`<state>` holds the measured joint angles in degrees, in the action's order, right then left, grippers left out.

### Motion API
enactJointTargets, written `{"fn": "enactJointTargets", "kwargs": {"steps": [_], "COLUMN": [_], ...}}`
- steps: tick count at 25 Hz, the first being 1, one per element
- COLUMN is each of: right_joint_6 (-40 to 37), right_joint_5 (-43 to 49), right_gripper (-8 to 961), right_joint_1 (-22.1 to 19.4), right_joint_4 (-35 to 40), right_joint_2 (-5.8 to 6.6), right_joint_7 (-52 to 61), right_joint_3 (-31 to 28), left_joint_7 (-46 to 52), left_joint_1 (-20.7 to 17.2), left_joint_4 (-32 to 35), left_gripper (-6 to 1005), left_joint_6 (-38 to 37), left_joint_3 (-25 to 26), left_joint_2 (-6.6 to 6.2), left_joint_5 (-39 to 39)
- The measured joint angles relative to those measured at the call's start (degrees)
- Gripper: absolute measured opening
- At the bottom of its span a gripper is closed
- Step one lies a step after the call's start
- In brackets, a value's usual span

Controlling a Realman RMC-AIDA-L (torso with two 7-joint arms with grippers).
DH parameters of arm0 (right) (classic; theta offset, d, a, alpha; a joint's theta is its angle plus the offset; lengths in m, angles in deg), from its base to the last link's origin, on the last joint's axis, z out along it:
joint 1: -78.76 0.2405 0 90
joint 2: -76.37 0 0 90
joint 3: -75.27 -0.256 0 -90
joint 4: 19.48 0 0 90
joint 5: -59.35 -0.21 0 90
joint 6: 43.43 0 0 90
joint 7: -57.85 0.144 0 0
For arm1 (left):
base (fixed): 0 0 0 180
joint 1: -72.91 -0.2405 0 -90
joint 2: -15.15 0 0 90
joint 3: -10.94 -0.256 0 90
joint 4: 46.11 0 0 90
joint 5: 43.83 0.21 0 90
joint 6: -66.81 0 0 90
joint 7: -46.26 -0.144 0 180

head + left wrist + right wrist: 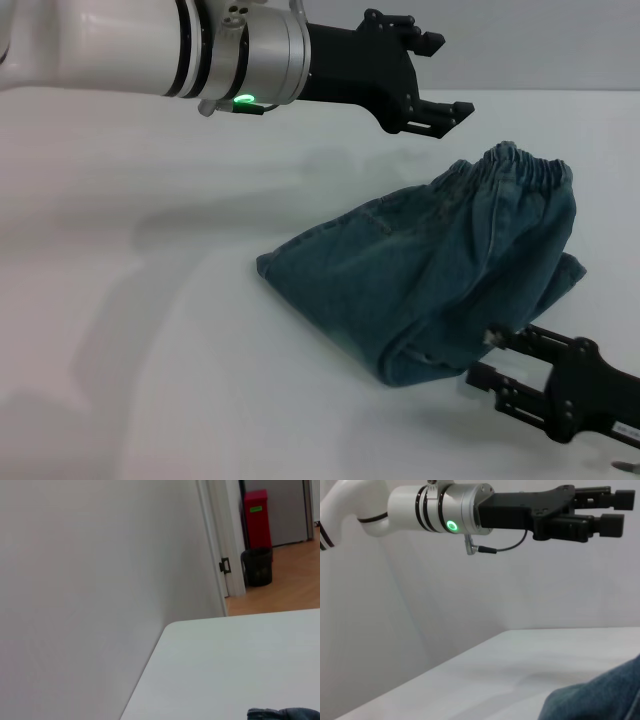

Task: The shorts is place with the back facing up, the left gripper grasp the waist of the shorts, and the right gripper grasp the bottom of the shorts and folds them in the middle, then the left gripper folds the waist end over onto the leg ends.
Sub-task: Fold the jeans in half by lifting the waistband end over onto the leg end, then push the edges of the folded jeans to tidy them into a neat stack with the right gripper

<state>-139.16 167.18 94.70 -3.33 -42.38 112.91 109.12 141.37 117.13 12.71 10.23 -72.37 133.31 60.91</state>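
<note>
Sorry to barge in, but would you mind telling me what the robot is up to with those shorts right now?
It is folding denim shorts on a white table. The shorts lie bunched and doubled over, with the elastic waist at the far side. The left gripper hangs in the air above the table beside the waist, jaws open and empty. The right gripper sits low at the near edge of the shorts, with its jaws apart.

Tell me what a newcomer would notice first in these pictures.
First, the shorts: a folded heap of blue-green denim on the white table, ruffled waistband at the far end. Next, the left gripper, open and empty, held in the air above and beyond them. The right gripper sits open at their near edge.
</note>
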Motion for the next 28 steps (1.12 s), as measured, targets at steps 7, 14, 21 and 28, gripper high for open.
{"fn": "enactJointTargets", "kwargs": {"steps": [7, 14, 21, 28], "right_joint_6": [5.3, 3.6, 0.0, 2.6], "right_joint_5": [0.0, -1.5, -3.3, -12.0], "right_gripper": [569, 568, 567, 567], "right_joint_1": [3.7, 6.4, 6.3, 6.3], "right_joint_4": [-3.6, -4.1, -2.4, -2.1], "right_joint_2": [-0.01, -0.17, -0.01, -0.01], "right_joint_7": [0.3, -0.8, -1.1, -3.1], "right_joint_3": [0.0, -1.0, -2.3, -3.1], "left_joint_7": [0.3, 0.0, 0.0, -0.1], "left_joint_1": [-2.3, -3.8, -4.5, -5.0], "left_joint_4": [2.2, 2.3, 2.3, 2.3], "left_gripper": [797, 797, 797, 797], "left_joint_6": [0.0, 0.5, 0.8, 1.2], "left_joint_3": [0.0, 0.0, 0.0, -0.3], "left_joint_2": [0.21, -0.02, 0.04, 0.21], "left_joint_5": [-1.3, -3.4, -3.4, -4.1]}}
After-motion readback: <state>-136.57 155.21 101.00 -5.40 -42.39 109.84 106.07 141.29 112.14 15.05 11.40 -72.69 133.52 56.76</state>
